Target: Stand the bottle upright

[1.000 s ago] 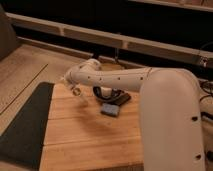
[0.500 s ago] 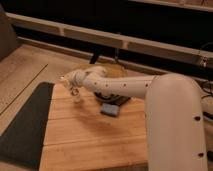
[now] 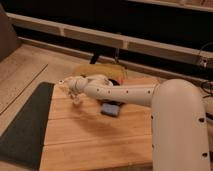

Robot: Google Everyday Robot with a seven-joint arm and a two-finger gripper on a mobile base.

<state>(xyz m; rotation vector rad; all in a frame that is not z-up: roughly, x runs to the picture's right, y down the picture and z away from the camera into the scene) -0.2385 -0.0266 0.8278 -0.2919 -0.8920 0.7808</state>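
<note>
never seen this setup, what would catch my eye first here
The big white arm sweeps in from the right across the wooden table, ending in the gripper near the table's far left corner. Under the arm lies a blue pad, and a dark mat lies along the table's left side.

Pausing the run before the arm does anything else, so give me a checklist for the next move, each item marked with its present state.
1. Gripper in view, above the wooden table's far left part: ok.
2. Bottle located: cannot tell; nothing cream-white clearly shows near the gripper.
3. Bottle standing upright: cannot tell.
4. Blue pad away from the gripper, lying under the arm: ok.
5. Dark mat flat beside the table: ok.
</note>
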